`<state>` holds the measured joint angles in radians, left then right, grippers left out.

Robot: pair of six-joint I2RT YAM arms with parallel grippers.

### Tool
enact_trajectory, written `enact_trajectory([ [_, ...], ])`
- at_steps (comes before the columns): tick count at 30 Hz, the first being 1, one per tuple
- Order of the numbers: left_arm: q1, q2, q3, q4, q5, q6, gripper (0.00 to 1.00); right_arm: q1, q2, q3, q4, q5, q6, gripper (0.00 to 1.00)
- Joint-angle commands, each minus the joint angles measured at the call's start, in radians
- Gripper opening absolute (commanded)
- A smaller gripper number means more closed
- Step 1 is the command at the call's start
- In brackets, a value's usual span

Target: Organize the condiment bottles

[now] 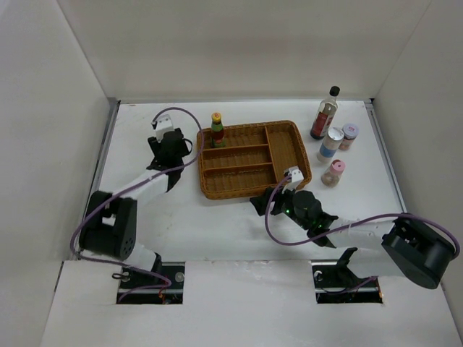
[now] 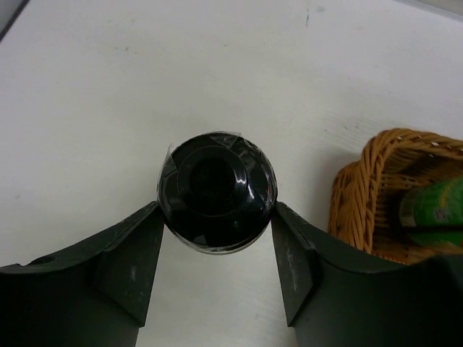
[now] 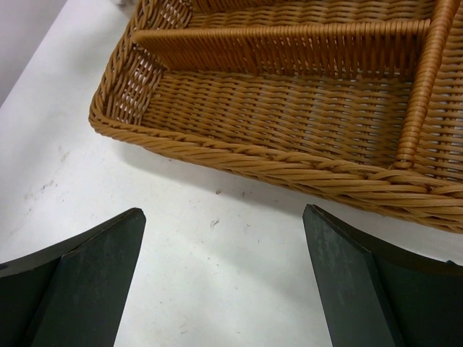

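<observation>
Small black-capped bottle (image 2: pixel 217 191) is pinched between the fingers (image 2: pixel 130 267) of the left pincer (image 2: pixel 217 213), over the desk (image 2: pixel 108 87) just left of the wicker tray (image 2: pixel 362 181); whether it is lifted cannot be told. It is judged light and rigid, its glossy cap likely slippery; a hold on the body is advised. Yellow-red-capped bottle (image 1: pixel 216 130) is stood in the tray's far compartment; the others are bare. Tall dark-sauce bottle (image 1: pixel 325 114), silver-lidded blue-label jar (image 1: pixel 330 144), short silver-lidded jar (image 1: pixel 349 136) and pink-capped shaker (image 1: pixel 333 172) are grouped right of the tray. Right pincer (image 3: pixel 223 213) is spread, gripping nothing, beside the tray's near rim.
</observation>
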<state>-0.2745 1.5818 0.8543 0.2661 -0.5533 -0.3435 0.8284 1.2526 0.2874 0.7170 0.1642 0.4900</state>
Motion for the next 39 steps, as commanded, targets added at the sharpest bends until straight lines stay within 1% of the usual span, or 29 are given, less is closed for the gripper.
enact_trajectory([
  [1,-0.048,-0.239,-0.058,0.065,-0.040,0.008,0.30,0.010,0.004,0.041,0.041,0.006,-0.011,0.97],
  [3,-0.100,-0.330,-0.092,0.044,-0.040,0.006,0.30,0.010,0.002,0.036,0.044,0.008,-0.011,0.97],
  [6,-0.220,-0.404,-0.109,0.019,-0.042,-0.005,0.31,0.010,0.008,0.038,0.047,0.001,-0.007,0.97],
  [9,-0.315,-0.401,-0.109,0.033,-0.051,-0.009,0.32,0.010,0.007,0.039,0.047,0.008,-0.013,0.96],
  [10,-0.340,-0.376,-0.094,0.039,-0.050,-0.011,0.32,0.010,0.008,0.039,0.048,0.008,-0.013,0.94],
  [11,-0.349,-0.359,-0.081,0.044,-0.050,-0.011,0.32,0.010,0.011,0.038,0.048,0.002,-0.011,0.90],
  [14,-0.370,-0.292,-0.046,0.077,-0.031,-0.014,0.32,0.011,0.002,0.041,0.044,0.001,-0.016,0.71],
  [16,-0.374,-0.252,-0.032,0.100,-0.020,-0.014,0.32,0.021,-0.012,0.036,0.045,0.001,-0.024,0.65],
  [19,-0.375,-0.206,-0.011,0.111,-0.004,-0.022,0.32,0.021,-0.022,0.029,0.048,0.001,-0.021,0.64],
  [25,-0.377,-0.117,0.000,0.114,0.013,-0.026,0.33,0.022,-0.025,0.029,0.048,0.011,-0.024,0.67],
  [27,-0.377,-0.086,0.000,0.102,0.009,-0.026,0.34,0.022,-0.021,0.029,0.045,0.008,-0.021,0.67],
  [28,-0.375,-0.071,-0.001,0.094,0.003,-0.029,0.35,0.022,-0.024,0.030,0.041,0.008,-0.022,0.64],
  [29,-0.374,-0.059,-0.006,0.093,-0.003,-0.040,0.36,0.022,-0.028,0.030,0.041,0.012,-0.027,0.60],
  [30,-0.372,-0.049,-0.011,0.091,-0.005,-0.049,0.37,0.022,-0.030,0.030,0.041,0.012,-0.027,0.52],
  [32,-0.367,-0.029,-0.017,0.094,0.006,-0.069,0.40,0.022,-0.030,0.030,0.033,0.008,-0.024,0.26],
  [33,-0.367,-0.023,-0.020,0.097,0.009,-0.072,0.41,0.022,-0.033,0.032,0.027,0.002,-0.019,0.17],
  [35,-0.364,-0.019,-0.026,0.107,0.016,-0.075,0.48,0.022,-0.053,0.035,0.009,0.009,-0.024,0.08],
  [39,-0.360,-0.049,-0.034,0.121,0.033,-0.077,0.79,0.031,-0.094,0.013,0.033,0.035,-0.015,0.02],
])
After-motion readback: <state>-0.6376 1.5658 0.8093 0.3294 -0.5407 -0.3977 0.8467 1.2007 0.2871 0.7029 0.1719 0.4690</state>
